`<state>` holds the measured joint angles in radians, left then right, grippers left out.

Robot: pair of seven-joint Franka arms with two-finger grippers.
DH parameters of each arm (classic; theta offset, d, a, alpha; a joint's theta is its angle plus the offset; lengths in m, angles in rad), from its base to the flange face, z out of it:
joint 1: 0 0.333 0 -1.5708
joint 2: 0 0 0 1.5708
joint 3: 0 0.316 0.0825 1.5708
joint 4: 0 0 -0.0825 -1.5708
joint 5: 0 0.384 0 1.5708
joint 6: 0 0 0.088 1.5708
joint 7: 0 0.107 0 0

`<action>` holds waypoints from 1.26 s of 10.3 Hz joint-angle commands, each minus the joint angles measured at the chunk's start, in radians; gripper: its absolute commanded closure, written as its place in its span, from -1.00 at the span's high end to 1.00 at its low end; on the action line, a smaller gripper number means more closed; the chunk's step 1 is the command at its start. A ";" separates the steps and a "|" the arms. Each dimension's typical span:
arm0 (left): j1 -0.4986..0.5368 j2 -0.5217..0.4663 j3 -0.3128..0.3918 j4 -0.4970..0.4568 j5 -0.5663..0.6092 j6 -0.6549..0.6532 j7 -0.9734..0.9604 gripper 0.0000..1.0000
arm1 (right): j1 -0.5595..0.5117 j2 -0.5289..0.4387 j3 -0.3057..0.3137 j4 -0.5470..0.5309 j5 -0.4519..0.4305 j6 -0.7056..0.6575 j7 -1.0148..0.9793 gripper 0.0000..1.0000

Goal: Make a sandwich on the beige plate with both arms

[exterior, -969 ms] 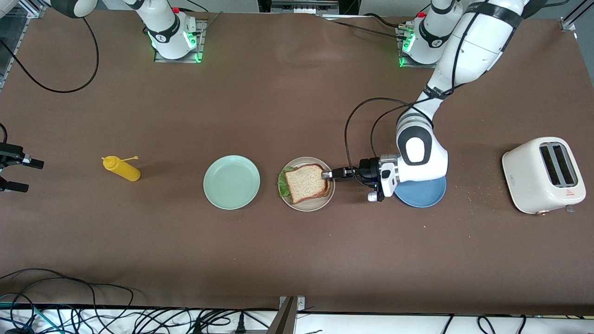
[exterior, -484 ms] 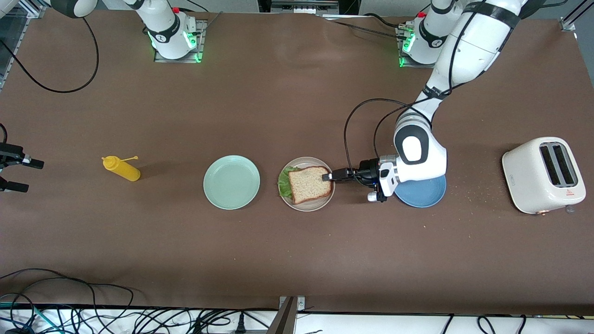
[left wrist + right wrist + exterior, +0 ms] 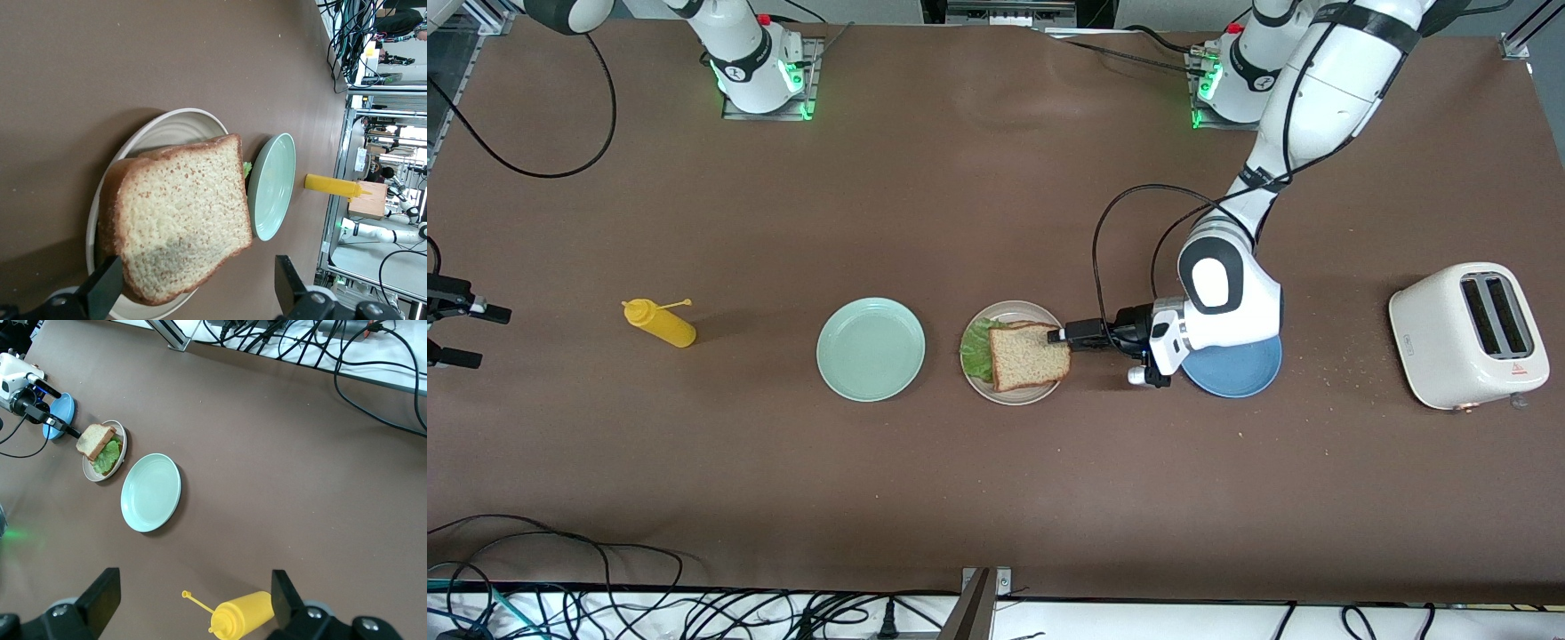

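Observation:
The beige plate (image 3: pixel 1009 396) sits mid-table and holds the sandwich. The top bread slice (image 3: pixel 1030 356) lies skewed and overhangs the plate's rim toward the left arm's end. Green lettuce (image 3: pixel 975 347) shows from under it on the side toward the mint plate. The lower slice shows only as a crust edge (image 3: pixel 110 193). My left gripper (image 3: pixel 1060 336) is open, low at the rim; one finger (image 3: pixel 107 293) touches the top slice's edge (image 3: pixel 180 213). My right gripper (image 3: pixel 476 336) waits open at the right arm's end, over the table beside the yellow bottle (image 3: pixel 243 617).
A mint-green plate (image 3: pixel 871 348) lies beside the beige plate toward the right arm's end. A blue plate (image 3: pixel 1240 373) lies under the left wrist. The yellow squeeze bottle (image 3: pixel 660 323) stands upright. A white toaster (image 3: pixel 1467 335) stands at the left arm's end.
The left gripper has drawn back toward the blue plate. The top slice has slid with it toward the left arm's end, overhanging the rim and uncovering more lettuce. The right arm has not moved.

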<state>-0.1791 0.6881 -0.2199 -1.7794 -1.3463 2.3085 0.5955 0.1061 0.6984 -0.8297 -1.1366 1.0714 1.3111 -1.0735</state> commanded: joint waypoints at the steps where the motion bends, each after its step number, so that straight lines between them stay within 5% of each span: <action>1: -0.002 -0.036 0.008 -0.017 0.083 0.009 -0.048 1.00 | 0.029 -0.017 -0.014 0.030 -0.020 -0.001 0.108 1.00; 4: 0.007 -0.085 0.011 -0.008 0.374 0.002 -0.296 1.00 | 0.078 -0.043 -0.032 0.083 -0.132 -0.004 0.251 1.00; 7: 0.046 -0.120 0.014 0.000 0.602 -0.038 -0.413 1.00 | 0.194 -0.108 -0.046 0.095 -0.429 0.005 0.435 1.00; 13: 0.162 -0.220 0.022 0.017 1.062 -0.242 -0.675 1.00 | 0.325 -0.192 -0.057 0.087 -0.669 -0.039 0.641 1.00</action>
<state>-0.0477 0.5151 -0.1973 -1.7633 -0.3832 2.1440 -0.0407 0.3932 0.5554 -0.8795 -1.0348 0.4492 1.3042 -0.4900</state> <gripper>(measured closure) 0.000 0.000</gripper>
